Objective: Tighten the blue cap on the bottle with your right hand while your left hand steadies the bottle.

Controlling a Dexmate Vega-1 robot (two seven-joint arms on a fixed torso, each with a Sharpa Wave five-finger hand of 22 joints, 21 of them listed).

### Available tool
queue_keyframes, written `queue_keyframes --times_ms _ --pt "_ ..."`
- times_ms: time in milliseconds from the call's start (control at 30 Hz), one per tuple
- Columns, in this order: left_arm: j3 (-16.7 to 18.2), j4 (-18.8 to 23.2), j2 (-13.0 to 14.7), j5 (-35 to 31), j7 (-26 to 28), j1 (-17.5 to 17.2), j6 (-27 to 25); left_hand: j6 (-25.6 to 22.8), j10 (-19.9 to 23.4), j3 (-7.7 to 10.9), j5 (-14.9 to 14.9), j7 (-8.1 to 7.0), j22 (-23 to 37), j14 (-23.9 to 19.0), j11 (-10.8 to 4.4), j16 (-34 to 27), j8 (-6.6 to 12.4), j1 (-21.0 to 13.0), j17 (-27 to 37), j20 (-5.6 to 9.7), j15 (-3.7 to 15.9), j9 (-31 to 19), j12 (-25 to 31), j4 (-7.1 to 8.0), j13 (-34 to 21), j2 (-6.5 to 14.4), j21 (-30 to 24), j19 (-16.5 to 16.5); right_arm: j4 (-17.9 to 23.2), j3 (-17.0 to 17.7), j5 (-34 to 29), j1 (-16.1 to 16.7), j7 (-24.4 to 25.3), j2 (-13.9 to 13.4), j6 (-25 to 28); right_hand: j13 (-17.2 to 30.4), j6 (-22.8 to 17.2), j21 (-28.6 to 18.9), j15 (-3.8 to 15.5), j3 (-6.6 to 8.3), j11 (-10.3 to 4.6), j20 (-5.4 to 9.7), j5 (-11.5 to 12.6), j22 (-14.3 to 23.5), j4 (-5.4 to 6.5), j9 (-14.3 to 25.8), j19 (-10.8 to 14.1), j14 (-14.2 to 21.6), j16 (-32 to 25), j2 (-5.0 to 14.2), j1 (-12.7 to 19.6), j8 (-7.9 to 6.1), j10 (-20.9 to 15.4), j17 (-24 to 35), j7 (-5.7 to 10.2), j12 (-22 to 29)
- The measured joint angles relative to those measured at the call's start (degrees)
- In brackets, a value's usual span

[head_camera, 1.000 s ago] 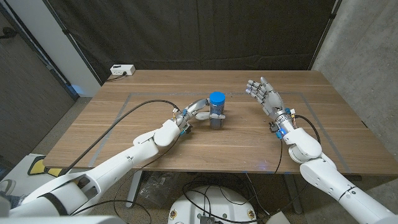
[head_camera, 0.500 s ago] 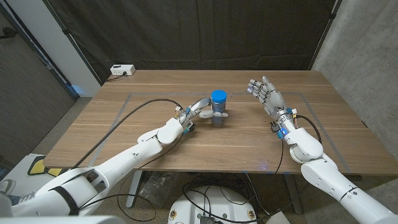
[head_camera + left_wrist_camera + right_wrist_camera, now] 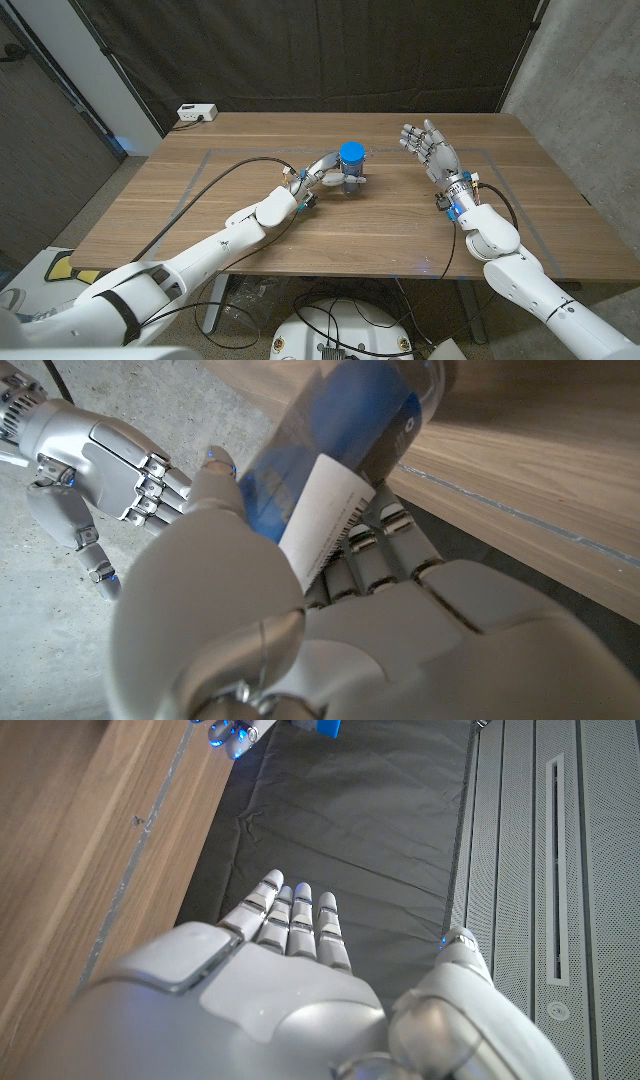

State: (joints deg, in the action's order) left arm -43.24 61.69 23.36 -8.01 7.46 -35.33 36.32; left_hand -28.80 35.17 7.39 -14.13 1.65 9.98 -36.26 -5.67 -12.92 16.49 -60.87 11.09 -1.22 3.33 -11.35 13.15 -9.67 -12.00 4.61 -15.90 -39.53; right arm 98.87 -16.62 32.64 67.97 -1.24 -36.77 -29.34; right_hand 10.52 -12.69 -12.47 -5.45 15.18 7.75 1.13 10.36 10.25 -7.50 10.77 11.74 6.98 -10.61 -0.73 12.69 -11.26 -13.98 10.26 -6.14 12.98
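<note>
Left hand (image 3: pixel 326 176) grips the bottle (image 3: pixel 350 178) around its body, fingers wrapped on the side; bottle sits just above centre of the head view, on the table (image 3: pixel 380 225), blue cap (image 3: pixel 350 154) on top. Right hand (image 3: pixel 432 150) holds nothing, fingers spread and pointing up-frame, palm roughly upright, well apart from the bottle at right of centre. Left arm runs in from the lower left corner, stretched out diagonally across the table; right arm comes from the lower right, forearm angled up to the hand. Left wrist view adds detail the head view lacks: bottle (image 3: pixel 340 455) is dark translucent with a blue label and a white barcode patch, clamped between thumb and fingers (image 3: pixel 370 550) of the left hand (image 3: pixel 300 620); the right hand (image 3: pixel 95 460) shows in its upper left, fingers loose. Right wrist view shows the palm of the right hand (image 3: pixel 290 990), fingers extended side by side, touching nothing, table (image 3: pixel 70 840) edge at its left. White power strip (image 3: pixel 197 113) near the table's far left corner.
</note>
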Motion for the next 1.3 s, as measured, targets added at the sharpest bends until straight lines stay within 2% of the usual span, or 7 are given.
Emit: queue_keyframes --times_ms 267,433,667,733,833,1267,1300 --pt "1.10 1.52 0.22 1.45 -0.23 -0.72 -1.57 -2.90 2.74 2.71 0.45 0.03 0.31 -3.24 -0.06 -0.44 0.25 -1.51 0.00 0.50 0.40 0.00 0.65 -0.29 -0.14 -1.51 -0.27 -2.16 -0.13 -0.48 -0.15 -0.78 0.00 0.53 0.01 0.00 0.00 0.00 0.00 0.00 -0.31 0.00 0.00 0.00 0.00 0.00 0.00 0.00 0.00 0.00 0.00 0.00 -0.31 0.00 0.00 0.00" --pt "2.66 6.43 1.85 2.49 -0.01 -2.43 -5.65 -3.67 3.78 3.49 0.45 0.00 0.31 -3.96 -0.28 -0.54 0.26 -1.72 0.26 0.51 0.45 -0.26 0.66 -0.28 -0.14 -1.72 -0.68 -2.97 -0.13 -0.95 -0.32 -1.34 0.00 0.92 0.30 0.00 0.00 0.00 0.00 0.00 -0.31 -0.21 0.00 0.00 0.00 0.00 0.21 0.00 0.00 0.00 0.00 0.00 -0.31 0.00 0.00 0.00" --pt "5.30 15.83 5.15 5.40 -1.00 -4.85 -14.42 -4.18 4.21 3.49 0.88 -0.09 0.31 -4.49 0.00 -0.54 0.26 -1.72 0.26 0.62 0.58 -0.26 0.66 -0.28 -0.14 -1.72 -0.69 -3.08 0.25 -1.66 -0.49 -2.07 0.00 1.51 0.72 0.00 -0.03 0.00 -0.05 0.00 -0.31 -0.41 0.00 0.00 0.00 0.00 0.41 0.56 0.00 0.30 0.30 0.00 -0.31 0.00 0.03 0.00" --pt "5.85 17.51 5.77 5.54 -1.29 -5.32 -14.66 -4.18 4.46 3.49 0.88 -0.09 0.30 -4.66 0.04 -0.54 0.26 -1.72 0.26 0.71 0.66 -0.26 0.66 -0.28 -0.13 -1.72 -0.69 -3.17 0.39 -1.80 -0.54 -2.18 0.03 1.63 0.87 0.00 -0.50 0.00 0.13 0.00 -0.58 -0.20 0.00 0.00 0.00 0.00 0.62 0.74 0.00 0.30 0.30 0.00 -0.58 0.00 0.51 0.00" --pt "6.61 19.01 6.41 7.84 -2.54 -5.70 -17.06 -4.78 4.96 3.62 0.88 -0.10 0.30 -5.22 -0.03 -0.54 0.48 -1.72 0.26 0.56 0.89 -0.26 0.66 -0.40 -0.13 -1.72 -0.69 -3.54 0.82 -2.47 -0.80 -2.68 0.09 2.06 1.07 0.00 -0.97 0.00 0.12 0.00 -0.42 -0.20 0.00 0.00 0.00 0.00 0.61 0.74 0.00 0.30 0.30 0.00 -1.03 0.00 0.73 0.00" --pt "9.35 21.66 8.53 13.46 -5.48 -6.50 -17.37 -5.92 5.98 3.98 0.88 -0.19 0.26 -5.91 0.38 -0.53 0.48 -2.26 0.17 0.62 0.96 -0.25 0.66 -0.75 -0.13 -2.26 -0.66 -3.89 0.50 -5.41 -2.23 -5.65 -0.49 3.90 2.21 0.00 -1.65 0.00 0.42 0.00 -0.82 -0.20 0.00 0.00 0.00 0.00 0.61 1.03 0.00 0.43 0.63 -0.40 -1.44 0.00 1.01 0.00" --pt "9.42 21.77 8.61 13.50 -5.50 -6.55 -17.37 -5.92 5.98 5.01 0.88 -0.19 0.26 -5.91 0.38 -0.53 0.48 -2.26 0.12 0.62 0.96 -0.25 0.66 0.28 -0.16 -2.26 -0.66 -3.89 0.44 -5.62 -2.26 -5.93 -0.54 4.00 2.25 0.00 -1.65 0.00 0.42 0.00 -0.82 -0.20 0.00 0.00 0.00 0.00 0.61 1.03 0.00 0.31 0.75 -0.40 -1.44 0.00 1.01 0.00"
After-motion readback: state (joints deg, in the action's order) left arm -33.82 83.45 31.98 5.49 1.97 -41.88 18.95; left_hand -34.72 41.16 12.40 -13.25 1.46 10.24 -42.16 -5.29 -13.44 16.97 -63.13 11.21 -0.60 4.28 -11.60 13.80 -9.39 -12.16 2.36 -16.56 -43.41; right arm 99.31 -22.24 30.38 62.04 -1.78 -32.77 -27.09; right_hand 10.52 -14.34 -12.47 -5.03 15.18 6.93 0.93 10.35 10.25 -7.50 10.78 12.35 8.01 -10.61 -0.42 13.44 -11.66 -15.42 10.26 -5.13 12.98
